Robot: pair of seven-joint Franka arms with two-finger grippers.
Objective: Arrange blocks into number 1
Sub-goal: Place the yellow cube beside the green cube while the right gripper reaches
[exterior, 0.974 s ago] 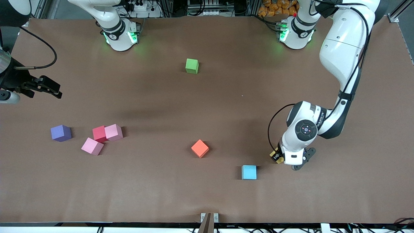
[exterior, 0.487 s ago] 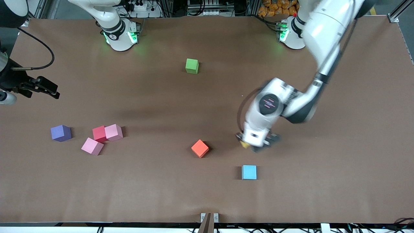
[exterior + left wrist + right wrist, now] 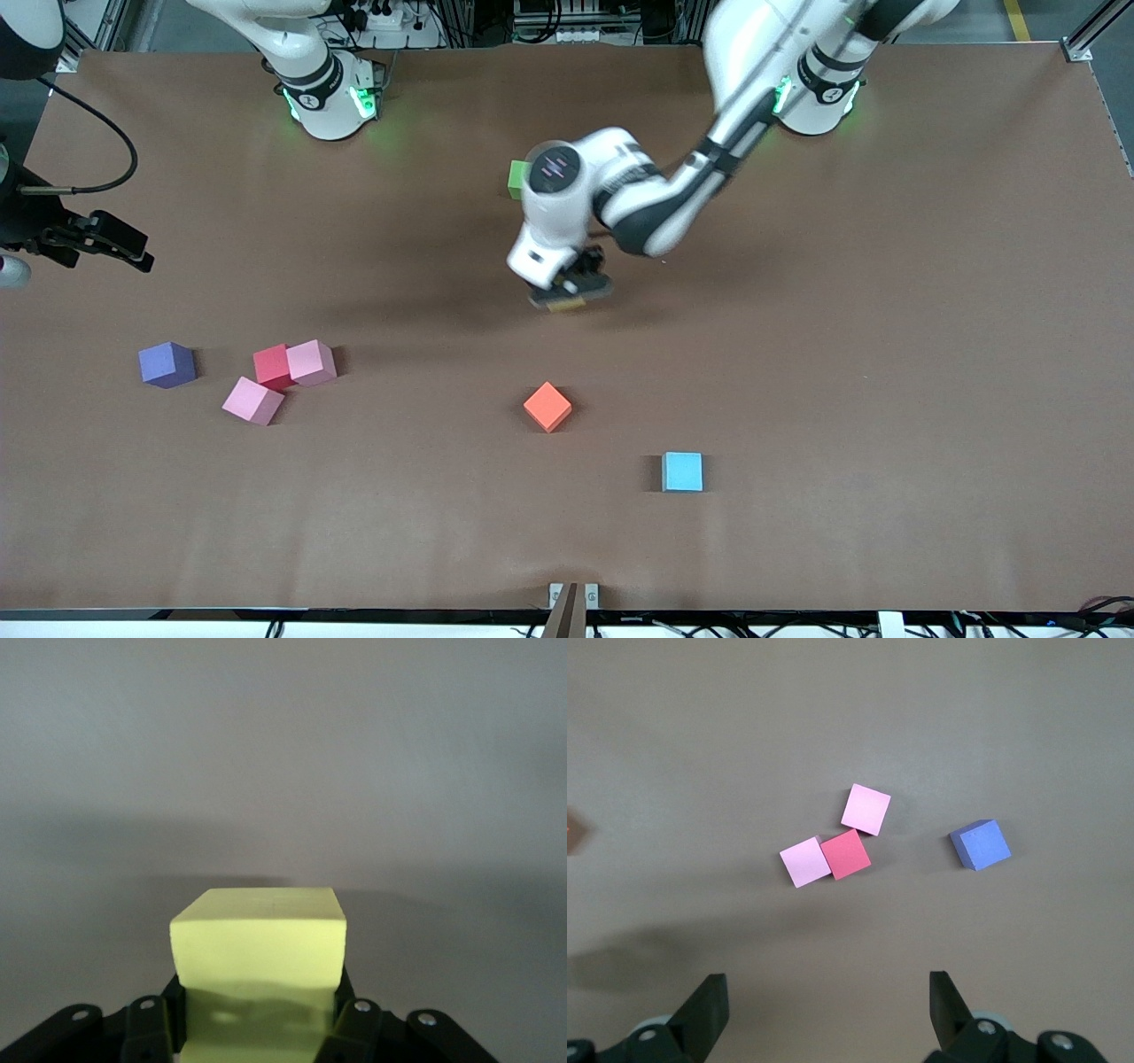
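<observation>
My left gripper (image 3: 567, 297) hangs over the middle of the table, shut on a yellow block (image 3: 257, 943); only a sliver of that block (image 3: 567, 305) shows in the front view. The left arm half hides the green block (image 3: 515, 180). The orange block (image 3: 547, 407) and the light blue block (image 3: 682, 471) lie nearer the front camera. Toward the right arm's end sit a purple block (image 3: 166, 364), a red block (image 3: 271, 366) and two pink blocks (image 3: 311, 361) (image 3: 252, 400). My right gripper (image 3: 115, 239) hovers open above that end, and the right wrist view shows its gripper (image 3: 824, 1010) with nothing in it.
A small metal bracket (image 3: 573, 595) sits at the table's front edge. The right arm's black cable (image 3: 124, 142) loops over the table's corner at that arm's end. Bare brown table (image 3: 886, 354) spreads toward the left arm's end.
The left arm has swung with the yellow block from beside the light blue block to the table's middle, close to the green block. The right gripper drifted slightly outward.
</observation>
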